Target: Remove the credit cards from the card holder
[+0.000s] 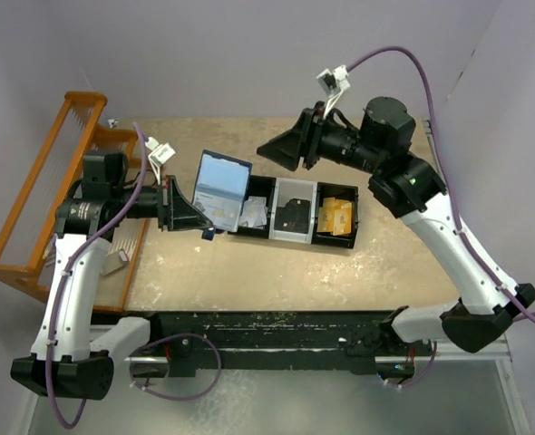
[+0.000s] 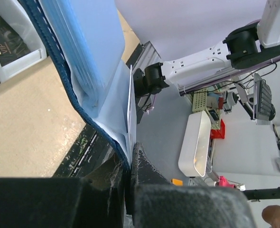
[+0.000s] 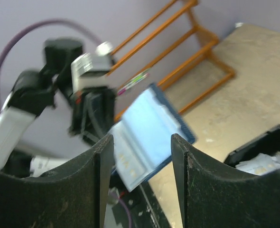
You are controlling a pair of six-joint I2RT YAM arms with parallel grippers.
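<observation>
The card holder [image 1: 223, 182] is a dark blue folding wallet, held open and upright above the table, its pale blue inner faces showing. My left gripper [image 1: 200, 217] is shut on its lower edge, and in the left wrist view the fingertips [image 2: 139, 164] pinch the blue rim of the card holder [image 2: 78, 61]. A pale credit card [image 3: 127, 160] with gold print sits in a lower pocket. My right gripper [image 1: 266, 150] hovers open up and to the right, apart from the holder. Through its wrist camera the card holder [image 3: 147, 126] shows between its spread fingers.
A black three-compartment tray [image 1: 331, 245] lies right of the holder, with white cards [image 1: 254, 213] on the left, a clear box in the middle and gold cards [image 1: 335, 217] on the right. An orange wooden rack [image 1: 50, 199] stands along the table's left edge.
</observation>
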